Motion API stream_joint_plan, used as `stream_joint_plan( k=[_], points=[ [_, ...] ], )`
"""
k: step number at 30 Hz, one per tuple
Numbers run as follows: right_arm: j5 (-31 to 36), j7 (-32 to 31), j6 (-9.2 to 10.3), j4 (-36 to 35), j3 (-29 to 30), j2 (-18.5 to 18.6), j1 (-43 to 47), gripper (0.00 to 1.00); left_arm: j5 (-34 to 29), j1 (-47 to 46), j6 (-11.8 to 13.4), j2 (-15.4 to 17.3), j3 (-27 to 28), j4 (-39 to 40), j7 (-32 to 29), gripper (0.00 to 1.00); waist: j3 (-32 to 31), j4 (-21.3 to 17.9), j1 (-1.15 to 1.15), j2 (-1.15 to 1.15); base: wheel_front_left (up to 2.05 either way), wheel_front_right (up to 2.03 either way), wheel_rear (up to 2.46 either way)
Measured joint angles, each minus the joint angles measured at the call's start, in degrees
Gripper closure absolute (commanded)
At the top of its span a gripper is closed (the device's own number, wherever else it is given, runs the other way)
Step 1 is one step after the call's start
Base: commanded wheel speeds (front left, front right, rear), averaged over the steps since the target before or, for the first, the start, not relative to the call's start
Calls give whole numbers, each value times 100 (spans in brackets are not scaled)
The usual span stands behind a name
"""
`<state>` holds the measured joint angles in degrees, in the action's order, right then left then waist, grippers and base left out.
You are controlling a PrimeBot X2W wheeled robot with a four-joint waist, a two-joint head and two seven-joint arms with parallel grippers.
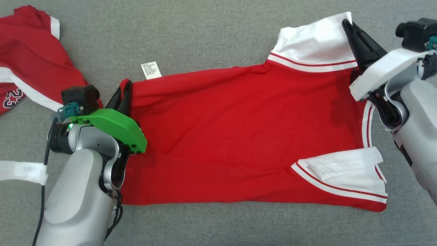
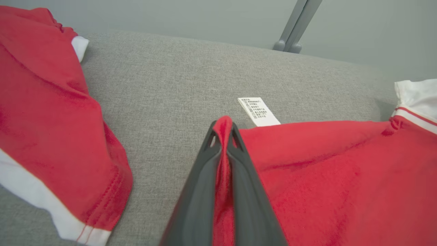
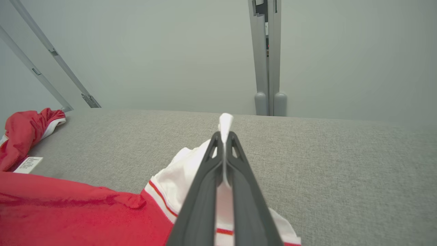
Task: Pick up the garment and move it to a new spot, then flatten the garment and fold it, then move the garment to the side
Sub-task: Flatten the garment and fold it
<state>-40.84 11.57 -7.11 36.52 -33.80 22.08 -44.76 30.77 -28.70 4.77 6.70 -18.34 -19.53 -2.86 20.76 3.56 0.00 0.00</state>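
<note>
On the grey fabric surface (image 1: 205, 34), we've got left fingers (image 1: 126, 99) pinched shut on the red jersey (image 1: 239, 130), right fingers (image 1: 362, 44) clamped on its white sleeve (image 1: 314, 37).

Number 23 (image 1: 13, 97) on left red jersey (image 1: 30, 51), care label (image 1: 151, 70) print illegible

Bright, even, diffuse light falls from above in the head view; colours are saturated and the weave of the grey fabric surface (image 1: 211, 41) is crisp. A soft dark shadow lies on the red jersey (image 1: 239, 130) just beside the right gripper (image 1: 347, 23) arm, and a fainter one lies under the left gripper (image 1: 124, 85). Both wrist views bow at the edges, curving the surface's far edge. Their dark fingers (image 2: 198, 198) blur toward the bottom edge
</note>
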Motion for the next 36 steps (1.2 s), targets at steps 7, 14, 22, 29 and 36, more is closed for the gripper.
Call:
stream_joint_plan(
  k=[7,14,22,29,36],
  points=[
    [-58,359,-1,-296,-8,167,897,100,146,662,2,-3,190,166,148,100,-414,-31,0,0,0,0,0],
    [-48,343,-1,-847,-122,318,1672,100,437,1478,29,-64,313,349,197,100,-822,-91,0,0,0,0,0],
    [643,319,-2,-1871,-49,791,2309,100,614,2195,77,-157,333,608,163,100,-1120,-157,0,0,0,0,0],
    [1277,318,-2,-2113,-519,1149,2892,100,612,2413,78,-152,288,712,80,100,-1137,-191,0,0,0,0,0],
    [1994,318,-3,-2306,-870,1374,3076,100,602,2636,131,-96,322,766,12,100,-1116,-232,0,0,0,0,0]
  ],
)
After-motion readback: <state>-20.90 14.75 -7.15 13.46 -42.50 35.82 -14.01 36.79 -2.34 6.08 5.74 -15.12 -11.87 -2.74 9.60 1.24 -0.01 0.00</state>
